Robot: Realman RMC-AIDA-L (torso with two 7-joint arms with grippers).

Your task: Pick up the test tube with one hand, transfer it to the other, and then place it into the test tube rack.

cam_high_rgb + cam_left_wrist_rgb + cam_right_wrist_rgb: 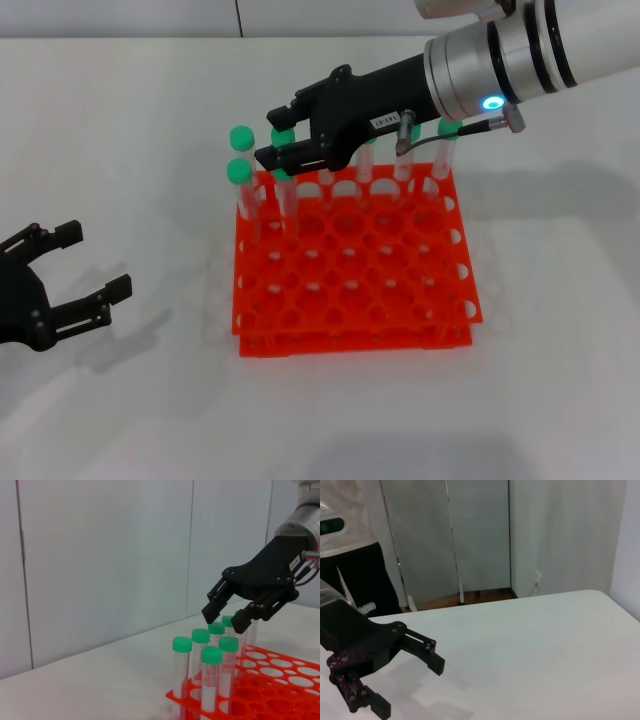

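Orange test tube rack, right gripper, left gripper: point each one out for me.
Test tube rack [455,325], head view, bare front-right rim.
Right gripper [272,138], head view, midway between its open fingertips, above the tubes.
Left gripper [100,262], head view, midway between its open fingertips.

Glossy orange-red plastic test tube rack [400,290] on a smooth, matt white table [560,400]. Clear plastic tubes [181,672] carry matt green caps. Both grippers, right [272,150] and left [95,265], look like matt black plastic; the right arm [480,65] is satin silver, probably metal.
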